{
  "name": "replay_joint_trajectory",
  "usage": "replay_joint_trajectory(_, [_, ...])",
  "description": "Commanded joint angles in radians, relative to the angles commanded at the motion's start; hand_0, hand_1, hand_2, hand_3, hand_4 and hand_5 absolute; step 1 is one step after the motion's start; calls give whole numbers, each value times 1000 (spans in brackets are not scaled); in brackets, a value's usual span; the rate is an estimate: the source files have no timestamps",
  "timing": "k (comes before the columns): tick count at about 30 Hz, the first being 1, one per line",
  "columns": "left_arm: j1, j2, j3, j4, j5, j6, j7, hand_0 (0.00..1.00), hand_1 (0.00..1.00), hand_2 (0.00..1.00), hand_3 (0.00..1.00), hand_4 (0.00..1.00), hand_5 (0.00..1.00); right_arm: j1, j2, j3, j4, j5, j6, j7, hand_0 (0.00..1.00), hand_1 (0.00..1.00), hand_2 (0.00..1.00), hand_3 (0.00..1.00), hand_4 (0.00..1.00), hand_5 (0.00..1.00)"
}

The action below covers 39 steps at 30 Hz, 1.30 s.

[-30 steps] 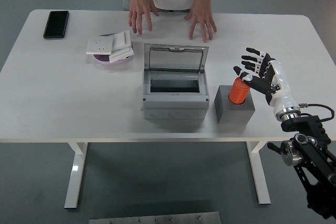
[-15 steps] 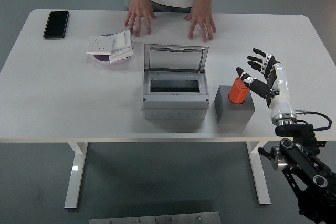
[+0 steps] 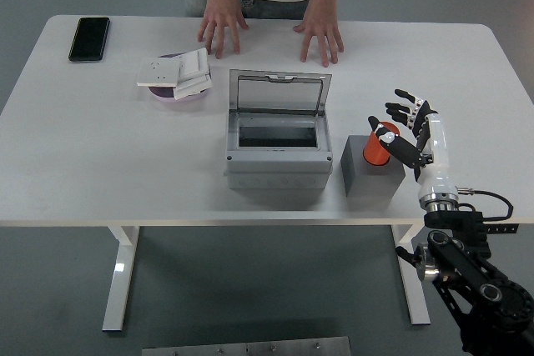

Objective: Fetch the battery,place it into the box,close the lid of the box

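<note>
White table (image 3: 83,164) on a grey floor: your right hand (image 3: 406,129) reaches in from the lower right, fingers (image 3: 404,94) spread and holding nothing, thumb just beside the top of the battery (image 3: 379,146). You can see the orange battery standing upright in a grey holder (image 3: 371,178), which sits just right of the box (image 3: 277,141). That box is the grey case at the table's centre, its lid (image 3: 279,93) raised and leaning back, the inside dark. Far left of the box, past its rear corner, you have a purple dish (image 3: 177,94) with white switch plates (image 3: 177,71) stacked on it. Farther left again, near the table's back corner, lies a black phone (image 3: 89,38). Behind the box, at the far edge, a person in a white top rests both hands (image 3: 222,24) flat on the table, fingers fanned.
</note>
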Motion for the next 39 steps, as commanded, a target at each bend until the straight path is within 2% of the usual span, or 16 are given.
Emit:
replay_joint_trajectory(14, [-5, 0, -16, 0, 29, -1, 12, 617, 729, 561, 576, 432, 2, 7, 14, -33, -26, -1, 12, -8, 653, 624, 599, 691, 890, 146])
replay_joint_trajectory(25, [-13, 4, -27, 0, 50, 2, 15, 616, 731, 560, 572, 425, 2, 23, 9, -52, -20, -51, 1, -63, 657, 636, 607, 696, 891, 147])
replay_joint_trajectory(26, [-14, 5, -28, 0, 51, 2, 15, 616, 731, 561, 572, 424, 2, 24, 9, -53, -20, -54, 0, -67, 656, 646, 618, 695, 854, 104])
replay_joint_trajectory(31, [-19, 8, -32, 0, 59, 4, 15, 616, 731, 561, 572, 424, 2, 28, 10, -54, -19, -64, -5, -78, 656, 646, 618, 695, 854, 104])
replay_joint_trajectory(32, [-19, 9, -32, 0, 60, 4, 15, 616, 733, 563, 572, 421, 2, 28, 9, -54, -19, -66, -5, -81, 652, 653, 637, 702, 708, 2])
replay_joint_trajectory(37, [-22, 11, -33, 0, 62, 4, 15, 616, 733, 563, 572, 421, 2, 29, 8, -54, -20, -71, -10, -87, 652, 653, 637, 702, 708, 2])
replay_joint_trajectory(38, [-22, 11, -32, 0, 61, 4, 14, 616, 734, 562, 570, 417, 2, 29, 8, -54, -20, -71, -10, -89, 645, 654, 628, 690, 596, 2])
replay_joint_trajectory(39, [-23, 12, -32, 0, 60, 3, 13, 616, 734, 562, 570, 417, 2, 30, 8, -54, -21, -71, -10, -90, 645, 654, 628, 690, 596, 2])
